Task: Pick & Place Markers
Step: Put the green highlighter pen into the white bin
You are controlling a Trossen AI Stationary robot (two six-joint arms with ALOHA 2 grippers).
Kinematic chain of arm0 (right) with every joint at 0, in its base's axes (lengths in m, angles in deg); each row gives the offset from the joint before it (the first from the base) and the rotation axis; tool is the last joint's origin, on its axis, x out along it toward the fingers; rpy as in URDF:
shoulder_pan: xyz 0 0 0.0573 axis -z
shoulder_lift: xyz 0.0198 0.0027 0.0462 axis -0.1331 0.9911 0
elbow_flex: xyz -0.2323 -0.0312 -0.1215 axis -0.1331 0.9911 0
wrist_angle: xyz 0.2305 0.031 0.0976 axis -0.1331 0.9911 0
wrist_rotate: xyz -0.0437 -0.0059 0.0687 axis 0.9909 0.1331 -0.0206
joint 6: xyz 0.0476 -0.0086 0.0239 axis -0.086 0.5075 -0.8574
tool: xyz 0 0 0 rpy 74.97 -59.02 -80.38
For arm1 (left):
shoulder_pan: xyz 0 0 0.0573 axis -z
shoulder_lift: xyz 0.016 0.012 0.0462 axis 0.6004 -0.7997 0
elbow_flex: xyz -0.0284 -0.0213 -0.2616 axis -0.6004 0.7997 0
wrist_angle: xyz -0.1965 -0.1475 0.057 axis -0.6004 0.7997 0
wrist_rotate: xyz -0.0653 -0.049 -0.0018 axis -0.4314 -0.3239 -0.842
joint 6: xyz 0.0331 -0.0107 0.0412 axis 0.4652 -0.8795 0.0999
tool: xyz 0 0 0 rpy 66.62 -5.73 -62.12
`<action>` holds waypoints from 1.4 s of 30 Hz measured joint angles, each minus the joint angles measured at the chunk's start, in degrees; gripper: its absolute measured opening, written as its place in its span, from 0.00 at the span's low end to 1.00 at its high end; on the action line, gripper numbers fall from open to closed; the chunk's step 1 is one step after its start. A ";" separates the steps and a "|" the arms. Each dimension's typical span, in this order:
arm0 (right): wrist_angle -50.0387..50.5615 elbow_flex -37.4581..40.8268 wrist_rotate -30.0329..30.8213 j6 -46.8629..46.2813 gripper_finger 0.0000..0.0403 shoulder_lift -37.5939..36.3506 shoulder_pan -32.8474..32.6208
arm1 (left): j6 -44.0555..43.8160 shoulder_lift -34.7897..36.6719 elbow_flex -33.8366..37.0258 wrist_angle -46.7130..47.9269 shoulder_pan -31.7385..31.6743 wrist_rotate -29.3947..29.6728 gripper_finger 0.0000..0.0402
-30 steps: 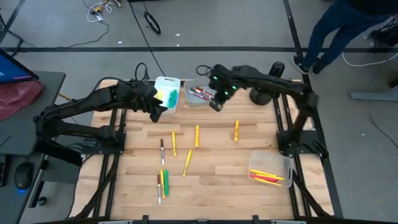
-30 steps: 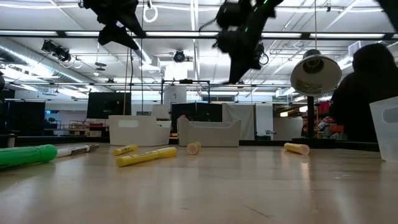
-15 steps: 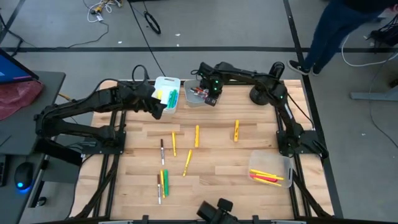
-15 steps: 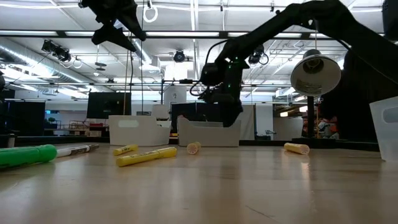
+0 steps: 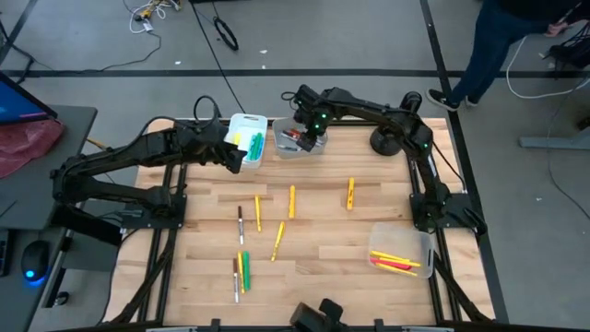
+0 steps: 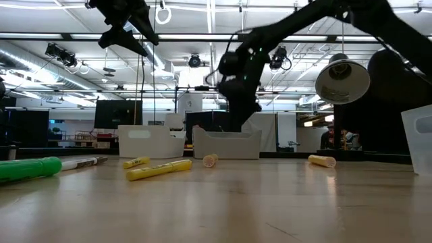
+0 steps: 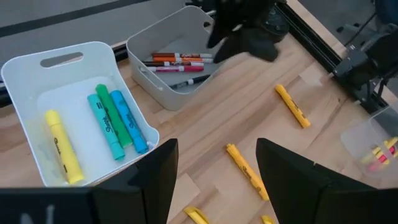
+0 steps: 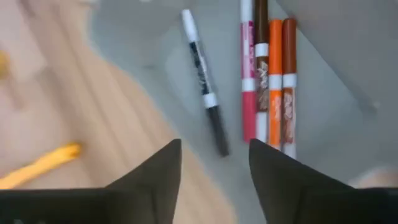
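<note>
Your inventory, taken from the grey bin [image 5: 293, 140] at the far edge of the tabletop [image 5: 323, 240]: inside it lie a black-and-white marker [image 8: 203, 87], a pink marker [image 8: 249, 81], two brown markers [image 8: 261, 74] and an orange marker [image 8: 281, 81], side by side on its floor. Your right claw [image 5: 312, 138] hangs directly over this bin, fingers spread, pinching nothing. Just beside the grey bin, on the left arm's side, stands the white bin [image 5: 247, 138], which holds one yellow marker [image 7: 62, 146], a teal marker [image 7: 104, 127], a green marker [image 7: 115, 118] and a blue marker [image 7: 129, 121]. Your left claw [image 5: 232, 157] hovers at the near edge of that white bin, fingers spread wide and empty. Nearer you than the grey bin, loose on the tabletop, lie four yellow markers [image 5: 291, 201], a black-and-white pair [image 5: 241, 224] and a green marker [image 5: 244, 270] next to another yellow one. Well apart from the grey bin, toward the near right corner, a clear bin [image 5: 400, 251] holds yellow and red markers [image 5: 396, 264].
</note>
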 joint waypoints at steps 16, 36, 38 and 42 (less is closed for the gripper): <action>0.90 4.56 22.41 -10.50 0.37 -24.20 -22.23 | -3.86 -0.02 0.01 4.95 1.73 0.31 0.55; -15.14 47.85 26.40 -37.98 0.27 -46.38 -32.45 | -58.73 -10.35 0.04 21.19 44.11 5.21 0.38; -15.14 48.50 26.03 -37.98 0.27 -46.60 -32.47 | -65.53 -13.46 0.02 19.67 46.82 3.77 0.37; -15.91 48.70 26.02 -35.84 0.27 -46.57 -32.48 | -77.25 -19.38 0.02 17.06 50.36 -1.54 0.40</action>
